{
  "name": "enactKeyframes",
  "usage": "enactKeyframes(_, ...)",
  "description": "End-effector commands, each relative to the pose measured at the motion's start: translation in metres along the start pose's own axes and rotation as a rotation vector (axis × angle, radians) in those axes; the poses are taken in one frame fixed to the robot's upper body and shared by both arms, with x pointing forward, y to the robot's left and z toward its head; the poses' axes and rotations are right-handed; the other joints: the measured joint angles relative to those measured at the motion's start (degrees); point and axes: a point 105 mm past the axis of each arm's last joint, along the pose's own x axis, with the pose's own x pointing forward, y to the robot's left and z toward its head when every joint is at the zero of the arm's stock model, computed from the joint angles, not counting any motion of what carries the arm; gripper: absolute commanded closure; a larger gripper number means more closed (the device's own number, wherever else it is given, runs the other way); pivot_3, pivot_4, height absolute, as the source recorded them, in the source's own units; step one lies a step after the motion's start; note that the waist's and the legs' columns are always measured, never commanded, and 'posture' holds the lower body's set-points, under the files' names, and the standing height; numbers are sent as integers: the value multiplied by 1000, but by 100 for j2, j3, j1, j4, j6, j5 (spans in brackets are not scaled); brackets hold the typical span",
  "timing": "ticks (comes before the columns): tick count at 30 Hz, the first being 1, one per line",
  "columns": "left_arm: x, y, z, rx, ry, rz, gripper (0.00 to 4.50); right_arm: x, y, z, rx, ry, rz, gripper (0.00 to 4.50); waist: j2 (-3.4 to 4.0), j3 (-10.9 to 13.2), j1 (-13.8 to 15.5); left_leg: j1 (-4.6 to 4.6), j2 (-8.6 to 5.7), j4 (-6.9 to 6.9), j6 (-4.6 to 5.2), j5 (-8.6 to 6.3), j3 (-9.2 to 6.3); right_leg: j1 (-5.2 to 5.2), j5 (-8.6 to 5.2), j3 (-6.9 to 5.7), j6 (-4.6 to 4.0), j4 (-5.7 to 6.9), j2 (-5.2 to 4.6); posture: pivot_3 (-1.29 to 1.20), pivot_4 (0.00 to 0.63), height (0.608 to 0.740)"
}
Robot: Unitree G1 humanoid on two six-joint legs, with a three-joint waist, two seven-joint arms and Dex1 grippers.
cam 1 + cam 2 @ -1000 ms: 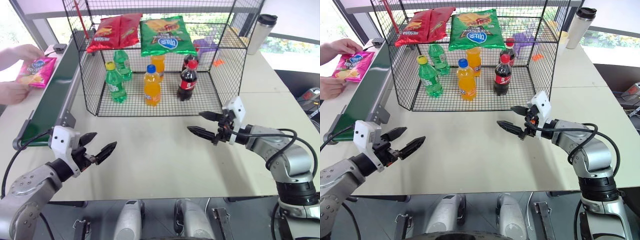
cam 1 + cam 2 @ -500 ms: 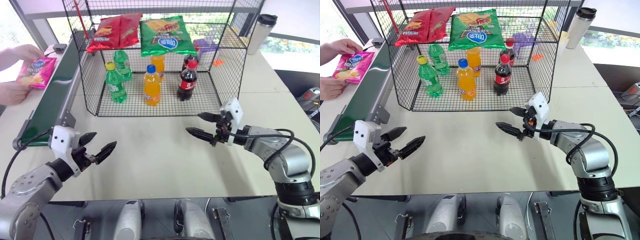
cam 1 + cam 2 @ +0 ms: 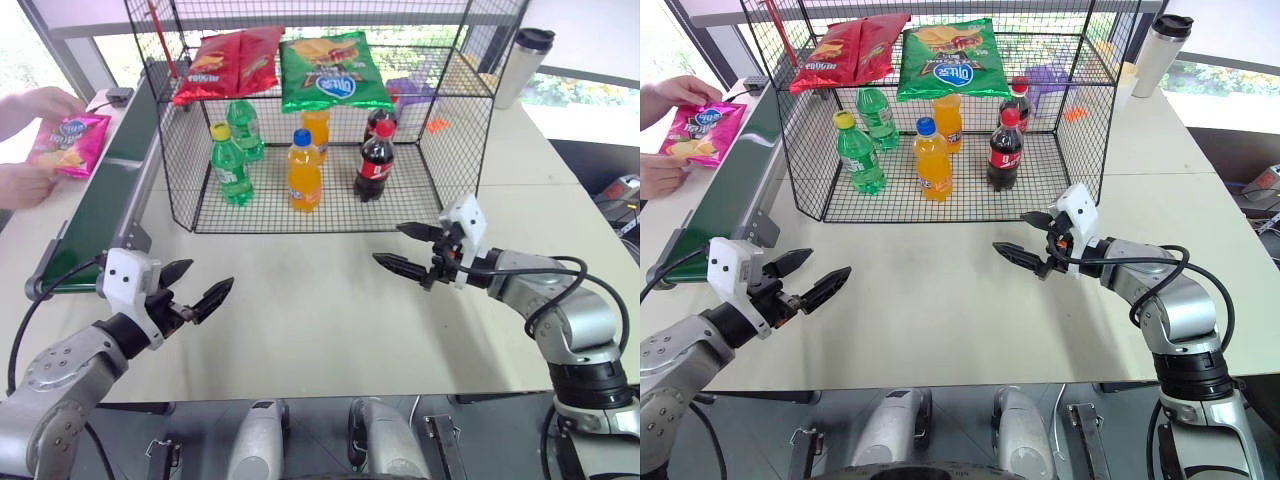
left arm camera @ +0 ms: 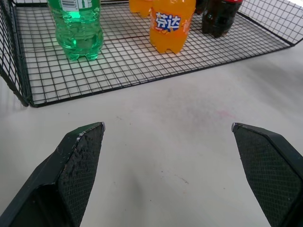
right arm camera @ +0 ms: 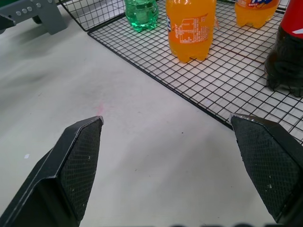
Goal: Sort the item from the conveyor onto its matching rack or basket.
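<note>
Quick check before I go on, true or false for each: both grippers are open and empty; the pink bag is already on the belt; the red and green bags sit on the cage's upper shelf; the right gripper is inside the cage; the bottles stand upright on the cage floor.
1. Both the left gripper and the right gripper are open and empty. True.
2. The pink bag lies on the belt. False: a person's hands hold it beside the belt.
3. The red bag and green bag lie on the cage upper shelf. True.
4. The right gripper is inside the cage. False: it hovers over the table in front of it.
5. The bottles stand upright on the cage floor. True.
</note>
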Motion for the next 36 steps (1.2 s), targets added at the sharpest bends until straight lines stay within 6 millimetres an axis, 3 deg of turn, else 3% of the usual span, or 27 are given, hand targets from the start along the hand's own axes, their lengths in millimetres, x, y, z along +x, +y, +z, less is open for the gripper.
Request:
enactKeyframes(1,0,0,7,24,-31,9,0,-2,-1,6,-29,-33,-6,80,0,0,1,0,0,0,0,0,0,0,0,0,0,0,0,0,150,740)
enactKeyframes(29,8,-5,4,47,-28,44,0,1,-7,-2,-44,-32,-17,80,-1,0,4,0,1,0,0,0,6,-1,0,2,0,0,0,0,150,740)
enactKeyframes(32,8,-6,19,11,-96,39,0,5,-5,2,-63,-35,0,80,-1,0,4,0,1,0,0,0,6,-1,0,3,0,0,0,0,150,740)
enactKeyframes(34,5,2,34,17,-142,76,0,8,-2,8,-64,-50,23,80,-1,1,-1,0,1,1,1,0,5,-1,1,3,0,2,0,0,150,740)
enactKeyframes(36,-8,24,62,104,-191,162,0,12,8,28,-19,-117,84,80,-7,5,-16,1,2,1,1,1,5,-1,1,3,0,4,1,0,150,740)
